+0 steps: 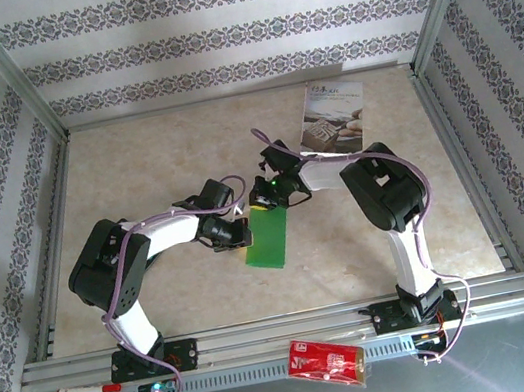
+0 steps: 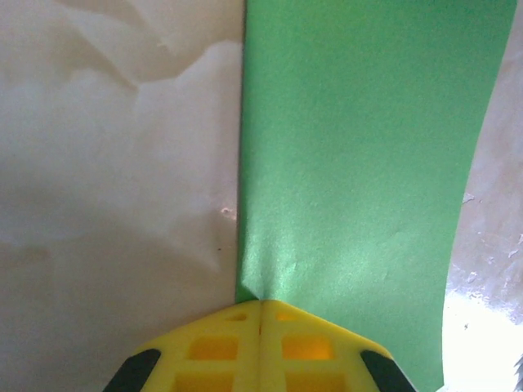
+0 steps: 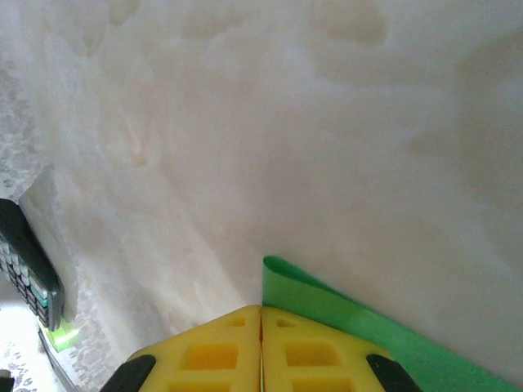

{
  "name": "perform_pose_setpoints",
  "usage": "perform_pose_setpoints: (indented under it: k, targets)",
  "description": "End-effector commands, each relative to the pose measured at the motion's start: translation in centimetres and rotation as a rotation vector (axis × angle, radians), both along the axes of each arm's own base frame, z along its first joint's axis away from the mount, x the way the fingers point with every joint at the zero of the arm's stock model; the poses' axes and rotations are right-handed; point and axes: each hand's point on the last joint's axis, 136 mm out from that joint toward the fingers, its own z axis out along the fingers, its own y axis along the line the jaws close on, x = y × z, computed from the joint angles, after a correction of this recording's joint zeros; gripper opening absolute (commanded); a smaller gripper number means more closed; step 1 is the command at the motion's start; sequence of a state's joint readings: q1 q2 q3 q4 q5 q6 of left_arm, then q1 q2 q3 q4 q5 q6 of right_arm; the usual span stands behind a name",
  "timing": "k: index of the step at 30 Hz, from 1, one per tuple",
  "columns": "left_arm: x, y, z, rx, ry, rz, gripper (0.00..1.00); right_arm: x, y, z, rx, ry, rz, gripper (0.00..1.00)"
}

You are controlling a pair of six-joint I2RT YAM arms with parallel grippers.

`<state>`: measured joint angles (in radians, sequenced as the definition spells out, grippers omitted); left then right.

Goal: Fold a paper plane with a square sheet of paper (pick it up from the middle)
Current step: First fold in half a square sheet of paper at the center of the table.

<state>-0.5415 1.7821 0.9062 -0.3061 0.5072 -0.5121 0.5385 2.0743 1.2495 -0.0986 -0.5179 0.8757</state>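
Folding looks mid-step: the bright green sheet of thin paper (image 1: pixel 270 238), doubled into a narrow strip, sits mid beige tabletop (image 1: pixel 153 154), left pincer (image 2: pixel 260 304) clamped on its left edge, right pincer (image 3: pixel 261 309) clamped on its far end; next, the crease probably needs pressing flat
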Motion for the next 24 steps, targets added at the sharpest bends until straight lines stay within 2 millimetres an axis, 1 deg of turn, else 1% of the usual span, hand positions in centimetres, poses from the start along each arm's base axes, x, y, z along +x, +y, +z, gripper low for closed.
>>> perform_pose_setpoints:
  k: [1,7,13,16,19,22,24]
  targets:
    - [-8.0,8.4,-7.8,0.447,0.249,-0.024,0.0,2.3,-2.3,-1.8,-0.088,-0.023,-0.053,0.08]
    - [-8.0,8.4,-7.9,0.446,0.247,-0.024,0.0,3.5,-3.7,-2.7,-0.12,-0.01,-0.08,0.07]
    - [-7.9,8.3,-7.8,0.441,0.242,-0.025,0.0,4.8,-4.6,-3.0,-0.137,-0.007,-0.094,0.07]
    - [-7.8,8.3,-7.8,0.439,0.237,-0.022,0.0,5.6,-4.7,-2.7,-0.135,-0.015,-0.096,0.06]
    - [-7.7,8.1,-7.7,0.435,0.233,-0.023,0.0,6.5,-4.6,-1.7,-0.111,-0.026,-0.088,0.06]
    - [-7.5,7.9,-7.6,0.43,0.23,-0.023,0.0,7.0,-4.1,0.5,-0.061,-0.07,-0.059,0.06]
    - [-7.4,7.8,-7.6,0.425,0.229,-0.02,0.0,6.7,-3.6,2.1,-0.02,-0.107,-0.038,0.06]
